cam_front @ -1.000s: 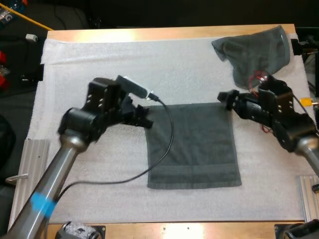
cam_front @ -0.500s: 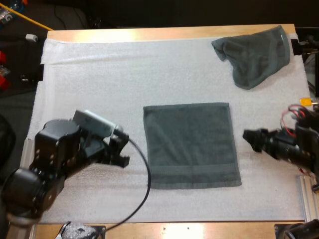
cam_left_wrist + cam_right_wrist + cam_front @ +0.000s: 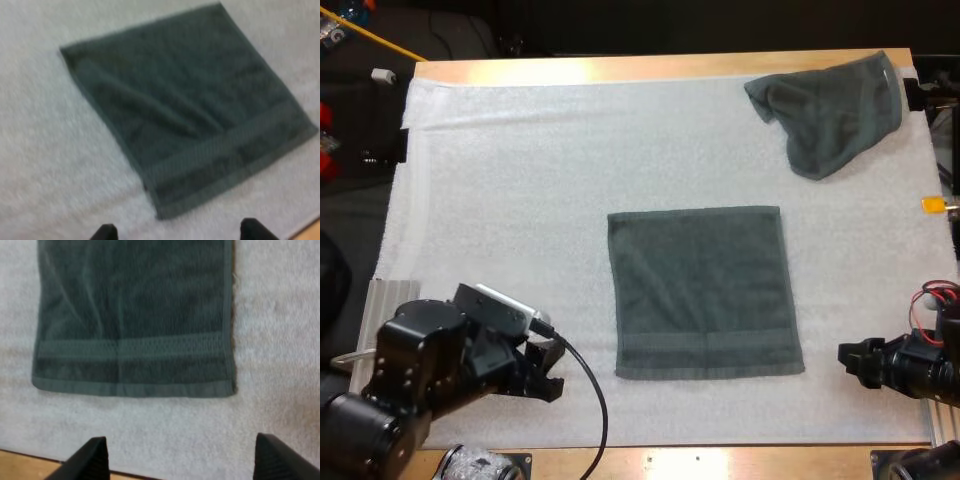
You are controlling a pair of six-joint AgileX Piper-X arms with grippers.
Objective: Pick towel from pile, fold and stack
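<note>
A dark grey-green towel lies spread flat in the middle of the white mat. A crumpled towel sits at the mat's far right corner. My left gripper hovers near the mat's front edge, left of the flat towel's near left corner, open with nothing between its fingers. My right gripper stands open to the right of the towel's near right corner. In the left wrist view the flat towel lies ahead of the gripper. The right wrist view has the towel's banded edge just ahead of the gripper.
Metal rails sit at the table's left and right front sides. The wooden table edge runs along the front.
Both arms have drawn back from the flat towel's far corners toward the table's near side. The left went down the left side, the right down the right side. The towels have not moved.
</note>
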